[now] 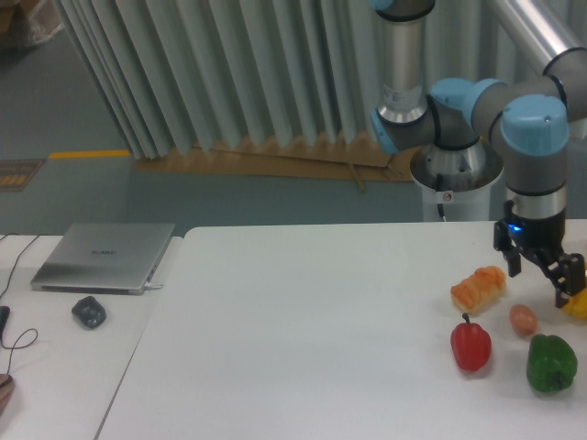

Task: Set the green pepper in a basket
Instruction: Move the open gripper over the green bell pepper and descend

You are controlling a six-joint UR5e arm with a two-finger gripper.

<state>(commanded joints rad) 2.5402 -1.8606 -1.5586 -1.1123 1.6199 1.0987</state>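
The green pepper [551, 364] is glossy and dark green and sits on the white table [303, 330] near its right front corner. My gripper [539, 280] hangs above and behind it, pointing down with its jaws apart and nothing between them. One finger is close to a yellow pepper [578, 306] at the right edge of the frame. No basket is in view.
A red pepper [470, 346] stands left of the green one. An orange bread-like item [478, 288] and a small peach-coloured oval [524, 319] lie between them and the gripper. A closed laptop [104, 257] and a dark mouse [89, 313] lie on the left table.
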